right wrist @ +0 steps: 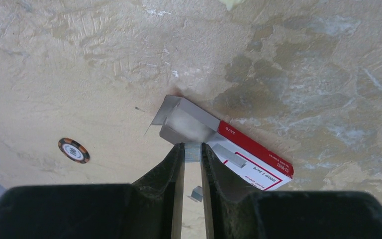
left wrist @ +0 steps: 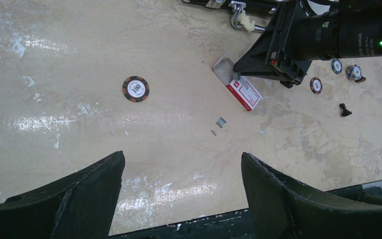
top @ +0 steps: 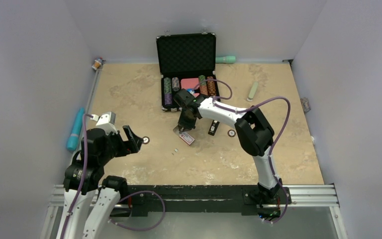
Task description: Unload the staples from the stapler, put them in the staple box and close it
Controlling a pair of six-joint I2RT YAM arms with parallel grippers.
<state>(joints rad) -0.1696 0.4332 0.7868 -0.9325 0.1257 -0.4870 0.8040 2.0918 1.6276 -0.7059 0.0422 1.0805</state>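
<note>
Silver staples [right wrist: 192,153], judged light and brittle, sit pinched across their flat sides in the narrow right end effector [right wrist: 192,146], at the box [right wrist: 258,160] mouth. Stapler [top: 213,128] lies on the counter [top: 129,89] nearby. Left end effector [left wrist: 182,158] stands wide, empty.

A black chip case [top: 185,52] is stood open at the far edge; a red-and-white box [left wrist: 243,93] and a poker chip [left wrist: 136,88] are laid nearer.
</note>
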